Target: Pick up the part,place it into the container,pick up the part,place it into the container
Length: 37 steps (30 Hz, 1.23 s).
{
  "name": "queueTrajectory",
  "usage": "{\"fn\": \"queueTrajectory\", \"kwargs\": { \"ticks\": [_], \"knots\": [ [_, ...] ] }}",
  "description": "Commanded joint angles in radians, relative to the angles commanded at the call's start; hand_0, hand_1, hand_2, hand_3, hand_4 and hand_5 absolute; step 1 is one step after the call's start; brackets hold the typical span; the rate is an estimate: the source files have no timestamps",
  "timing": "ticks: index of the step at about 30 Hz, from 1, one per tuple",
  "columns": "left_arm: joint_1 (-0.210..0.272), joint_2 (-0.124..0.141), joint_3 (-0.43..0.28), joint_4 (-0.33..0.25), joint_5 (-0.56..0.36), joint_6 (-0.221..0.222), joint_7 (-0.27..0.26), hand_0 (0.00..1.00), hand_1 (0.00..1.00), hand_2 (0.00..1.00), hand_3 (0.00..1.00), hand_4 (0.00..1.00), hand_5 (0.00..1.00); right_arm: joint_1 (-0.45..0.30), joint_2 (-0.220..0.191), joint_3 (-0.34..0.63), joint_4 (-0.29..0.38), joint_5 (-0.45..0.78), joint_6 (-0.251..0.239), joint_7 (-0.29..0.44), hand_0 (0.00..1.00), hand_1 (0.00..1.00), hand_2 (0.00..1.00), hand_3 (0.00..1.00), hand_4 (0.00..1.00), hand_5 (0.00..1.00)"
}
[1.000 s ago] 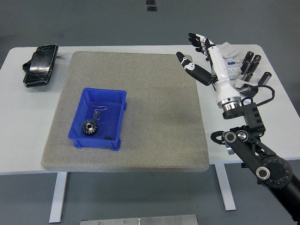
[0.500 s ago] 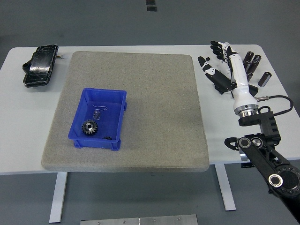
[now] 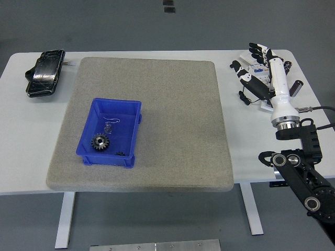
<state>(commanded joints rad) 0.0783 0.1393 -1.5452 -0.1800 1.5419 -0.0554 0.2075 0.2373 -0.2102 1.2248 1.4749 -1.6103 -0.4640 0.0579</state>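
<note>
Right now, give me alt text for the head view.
The robot's right hand, fingers spread and empty, hovers over small parts at the white table's far right. On a grey mat, a blue container holds a black gear.

lab or workshop | white table (image 3: 21, 157) | grey mat (image 3: 172, 104) | bare grey floor (image 3: 104, 26)

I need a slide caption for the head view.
Right robot hand open over the parts; gear in blue container.
</note>
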Motion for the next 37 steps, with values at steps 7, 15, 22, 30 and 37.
{"fn": "queueTrajectory", "kwargs": {
  "ticks": [7, 15, 22, 30, 37],
  "knots": [
    [0.001, 0.000, 0.002, 0.000, -0.006, 0.001, 0.001, 0.665, 0.600, 0.593, 0.588, 0.677, 0.548, -0.001, 0.002, 0.014, 0.009, 0.001, 0.006, 0.004, 0.824, 0.768, 0.792, 0.864, 0.850, 0.523],
    [0.004, 0.000, 0.005, 0.000, -0.011, 0.001, 0.002, 0.665, 0.600, 0.593, 0.588, 0.679, 0.552, -0.017, 0.018, 0.036, 0.017, 0.007, 0.010, 0.007, 0.824, 0.769, 0.792, 0.863, 0.852, 0.522],
    [0.004, -0.001, 0.003, 0.000, -0.012, 0.001, 0.003, 0.665, 0.600, 0.593, 0.589, 0.682, 0.564, -0.018, 0.015, 0.043, 0.021, 0.005, 0.011, 0.006, 0.824, 0.769, 0.793, 0.859, 0.856, 0.526],
    [0.002, 0.000, 0.007, 0.000, -0.016, 0.001, 0.002, 0.665, 0.600, 0.592, 0.589, 0.682, 0.566, -0.021, 0.014, 0.047, 0.021, 0.007, 0.014, 0.006, 0.825, 0.769, 0.794, 0.857, 0.857, 0.527],
    [0.001, -0.002, 0.013, 0.000, -0.024, 0.001, 0.005, 0.665, 0.600, 0.592, 0.590, 0.682, 0.567, -0.014, 0.013, 0.030, 0.005, 0.017, 0.015, 0.005, 0.824, 0.768, 0.794, 0.856, 0.859, 0.527]
  ]
}}
